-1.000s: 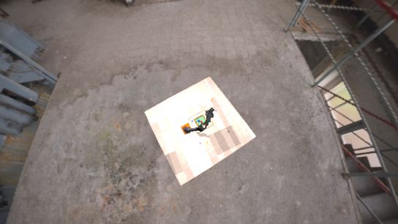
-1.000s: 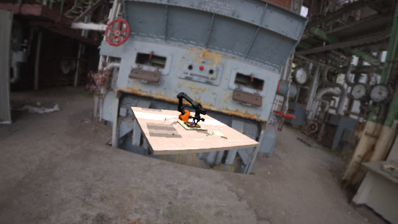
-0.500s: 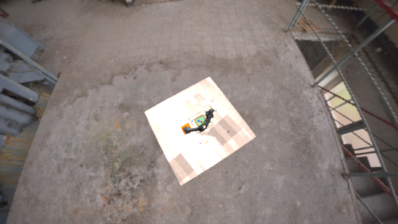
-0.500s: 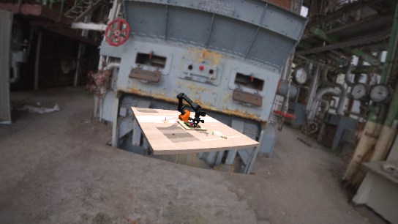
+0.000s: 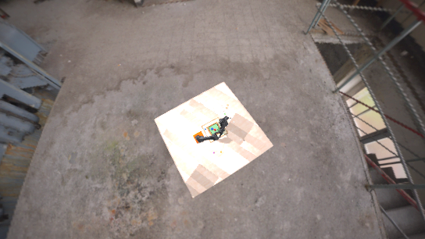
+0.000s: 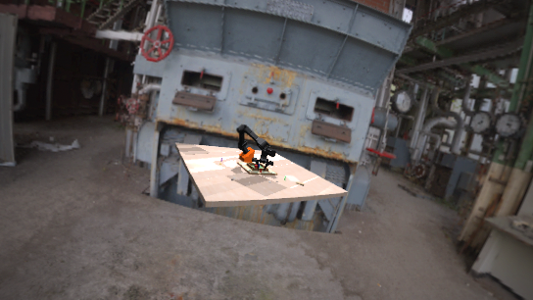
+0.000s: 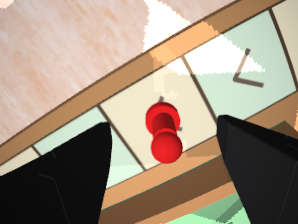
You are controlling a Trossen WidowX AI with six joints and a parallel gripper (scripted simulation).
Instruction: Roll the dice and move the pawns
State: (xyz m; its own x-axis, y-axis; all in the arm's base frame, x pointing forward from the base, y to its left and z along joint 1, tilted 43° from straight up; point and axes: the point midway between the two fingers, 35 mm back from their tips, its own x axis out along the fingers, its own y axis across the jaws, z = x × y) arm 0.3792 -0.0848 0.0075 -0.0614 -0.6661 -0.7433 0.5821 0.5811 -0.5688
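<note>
A pale wooden table top (image 5: 183, 156), patched with lighter and darker plank tones, carries everything. Near its middle lies a square game board (image 5: 212, 129) with a brown border and green centre. The arm's orange base (image 5: 198, 137) stands on the wood just beside the board, at its 8 o'clock. Tiny coloured specks lie around 5 o'clock, too small to identify.
</note>
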